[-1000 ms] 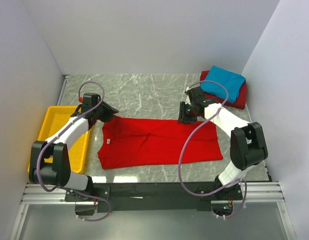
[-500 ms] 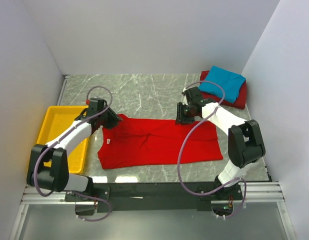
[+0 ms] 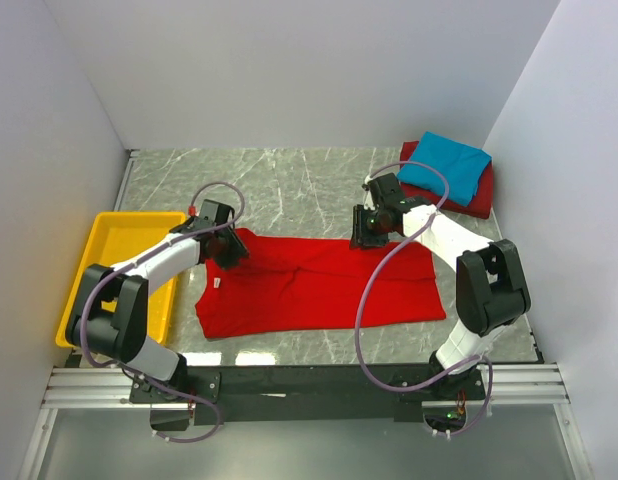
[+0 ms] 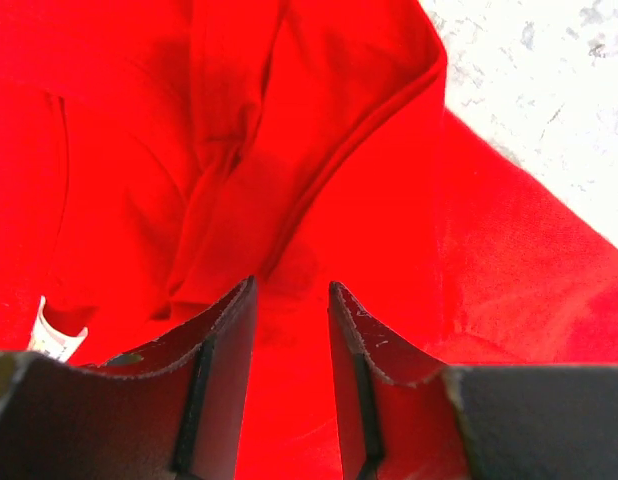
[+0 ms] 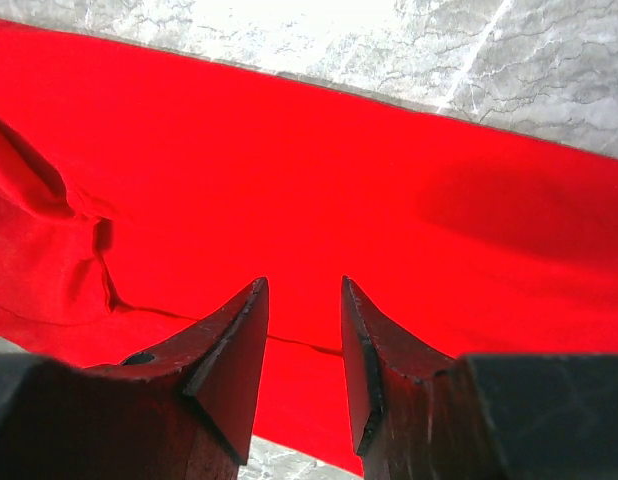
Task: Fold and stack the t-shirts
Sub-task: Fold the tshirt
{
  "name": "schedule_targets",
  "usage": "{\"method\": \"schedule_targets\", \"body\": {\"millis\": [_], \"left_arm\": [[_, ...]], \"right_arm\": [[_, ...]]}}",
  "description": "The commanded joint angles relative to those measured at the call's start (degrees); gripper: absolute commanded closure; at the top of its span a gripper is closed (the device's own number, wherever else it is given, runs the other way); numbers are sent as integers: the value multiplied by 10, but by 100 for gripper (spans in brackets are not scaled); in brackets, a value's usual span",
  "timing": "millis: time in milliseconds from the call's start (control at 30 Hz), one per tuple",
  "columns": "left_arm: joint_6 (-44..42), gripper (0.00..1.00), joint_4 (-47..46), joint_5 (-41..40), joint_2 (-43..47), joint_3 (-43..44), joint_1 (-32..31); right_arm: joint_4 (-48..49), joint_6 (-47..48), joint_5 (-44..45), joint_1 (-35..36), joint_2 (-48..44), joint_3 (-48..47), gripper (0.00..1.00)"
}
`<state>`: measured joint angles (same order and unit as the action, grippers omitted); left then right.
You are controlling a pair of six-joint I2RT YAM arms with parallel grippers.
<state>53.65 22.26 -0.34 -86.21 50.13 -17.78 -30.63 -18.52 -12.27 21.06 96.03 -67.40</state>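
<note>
The bright red t-shirt (image 3: 309, 285) lies spread flat on the marble table, its white neck label (image 3: 217, 284) at the left. My left gripper (image 3: 232, 250) is low over the shirt's far left corner. In the left wrist view it (image 4: 292, 290) is open, with wrinkled red cloth (image 4: 319, 150) and the label (image 4: 54, 340) below it. My right gripper (image 3: 361, 238) is at the shirt's far edge. In the right wrist view it (image 5: 302, 285) is open over smooth red cloth (image 5: 319, 170). The turquoise-blue t-shirt (image 3: 447, 165) lies folded on the folded darker red t-shirt (image 3: 476, 198) at the back right.
A yellow plastic tray (image 3: 104, 262) stands at the left edge of the table beside my left arm. White walls close in the left, back and right sides. A black rail runs along the near edge.
My left gripper has come down over the shirt's far left corner. My right gripper has shifted slightly left along the shirt's far edge. The shirt lies as before.
</note>
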Motion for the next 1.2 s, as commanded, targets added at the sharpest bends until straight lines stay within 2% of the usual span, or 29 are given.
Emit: {"method": "schedule_targets", "body": {"millis": [0, 300, 500, 567, 700, 833, 1167], "left_arm": [[-13, 59, -5, -23, -10, 14, -3], [-29, 61, -14, -25, -62, 40, -13], [-32, 70, -12, -23, -61, 51, -16], [-32, 77, -12, -19, -59, 52, -17], [-29, 83, -13, -9, -57, 50, -22], [-25, 100, -13, -1, -48, 45, -30], [22, 100, -12, 22, 15, 24, -56]], "right_arm": [[7, 5, 3, 5, -17, -14, 58], [7, 5, 1, 5, -18, -15, 58], [7, 5, 6, 5, -20, -14, 58], [6, 5, 6, 4, -20, -16, 58], [5, 5, 4, 4, -20, -19, 58], [6, 5, 3, 4, -22, -18, 58], [5, -10, -6, 6, -34, -6, 58]]}}
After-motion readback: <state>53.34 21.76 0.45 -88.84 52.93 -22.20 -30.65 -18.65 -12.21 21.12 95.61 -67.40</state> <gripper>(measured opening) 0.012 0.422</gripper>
